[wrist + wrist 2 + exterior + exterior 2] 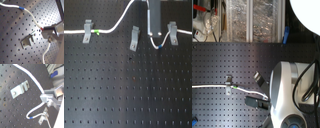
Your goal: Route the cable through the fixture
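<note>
Hand: the hand (154,33) hangs at the upper right of the first exterior view, between the middle clip (134,38) and the right clip (171,33); both wrist views show its fingers (50,99) clenched on the cable (119,22).
Cable, place: it enters at the left edge of the first exterior view, passes the left clip (87,31) with the green band (96,32) just beside it, climbs to the top centre of the frame, then drops to the hand.
Cable beyond the hand: a short loop carrying the blue band (157,46) curls under the hand and rises to the right clip, then leaves at the right edge.
Middle clip: apart from the cable, which arches above it; it looks not yet threaded.
Deciding relation: the middle clip lies left of and slightly below the hand in the first exterior view, so I judge the held stretch must travel left and down.
Long axis: the held stretch runs roughly up-down the frame there.
Table: a dark perforated table (124,95).
Risk: pulling may drag the loop off the right clip.
</note>
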Robot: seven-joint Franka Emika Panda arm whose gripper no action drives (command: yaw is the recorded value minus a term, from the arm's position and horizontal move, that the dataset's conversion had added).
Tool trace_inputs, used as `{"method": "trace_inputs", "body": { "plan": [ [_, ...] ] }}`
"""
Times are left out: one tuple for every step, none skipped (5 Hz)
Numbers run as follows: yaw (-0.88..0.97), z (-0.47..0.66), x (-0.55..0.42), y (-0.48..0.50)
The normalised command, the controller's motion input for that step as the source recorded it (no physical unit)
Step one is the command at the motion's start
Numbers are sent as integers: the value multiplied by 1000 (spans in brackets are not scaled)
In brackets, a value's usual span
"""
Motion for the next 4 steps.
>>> {"method": "trace_inputs", "body": {
  "plan": [
    [-11,342,-308,-9],
    [51,409,-685,-132],
    [0,14,2,-32],
    [174,666,-384,-6]
  ]
}}
